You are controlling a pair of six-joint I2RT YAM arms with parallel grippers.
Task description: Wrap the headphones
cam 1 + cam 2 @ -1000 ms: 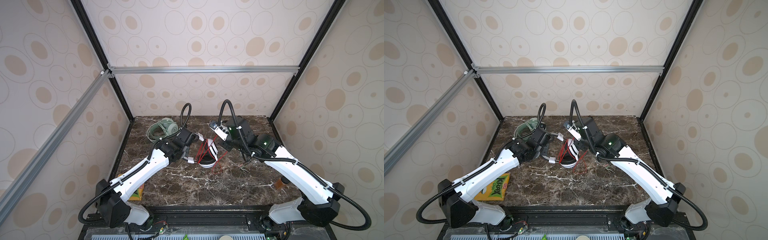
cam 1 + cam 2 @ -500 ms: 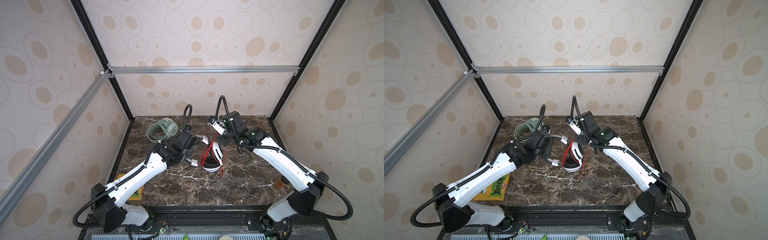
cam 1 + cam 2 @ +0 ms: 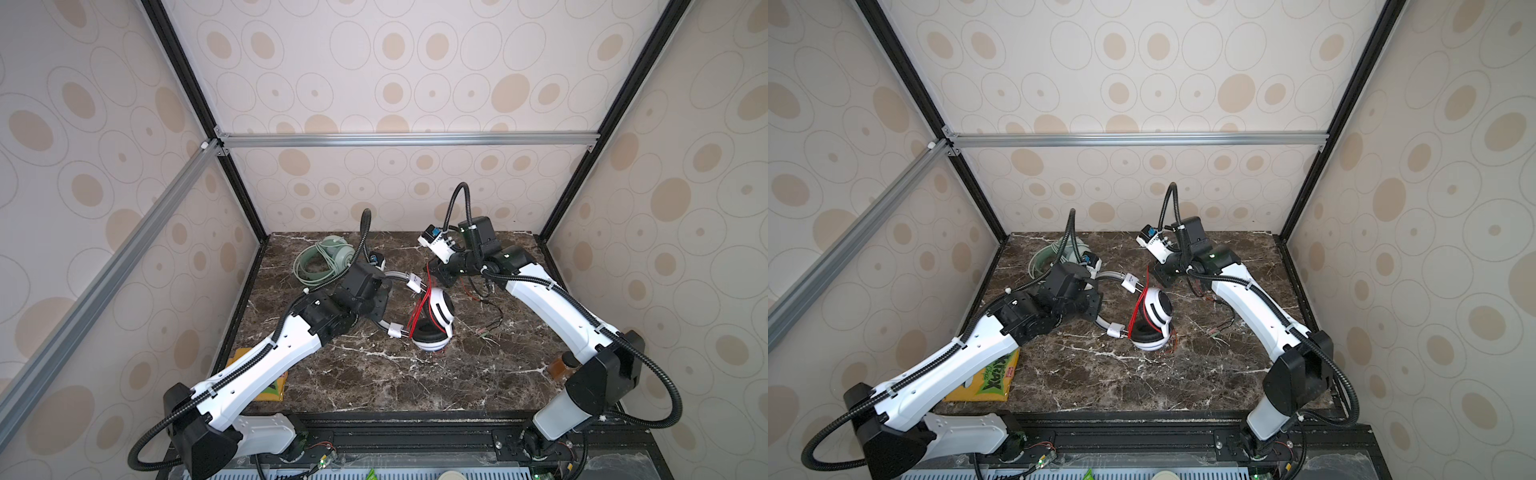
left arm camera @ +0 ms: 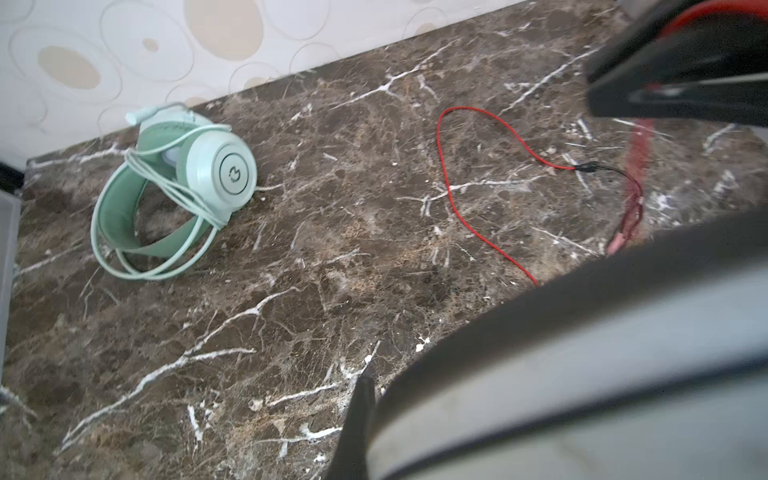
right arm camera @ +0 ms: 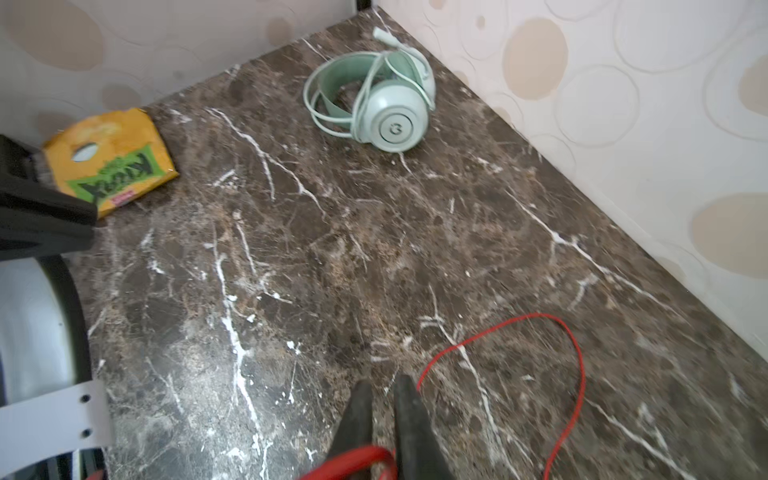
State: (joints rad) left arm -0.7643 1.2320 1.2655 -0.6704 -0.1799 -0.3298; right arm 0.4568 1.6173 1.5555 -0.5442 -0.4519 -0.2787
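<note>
Right fingers (image 5: pixel 361 415) slightly parted, red cord (image 5: pixel 536 316) just beside

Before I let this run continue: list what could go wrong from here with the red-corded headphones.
1. The right gripper has its fingers slightly apart at the red cord; it may slip free and the turns across the earcups slacken.
2. The cord's loose tail sprawls on the table beside the right arm and could snag it.
3. The left gripper holds the white-and-black headphones by the headband alone; a cord tug could twist them.
</note>
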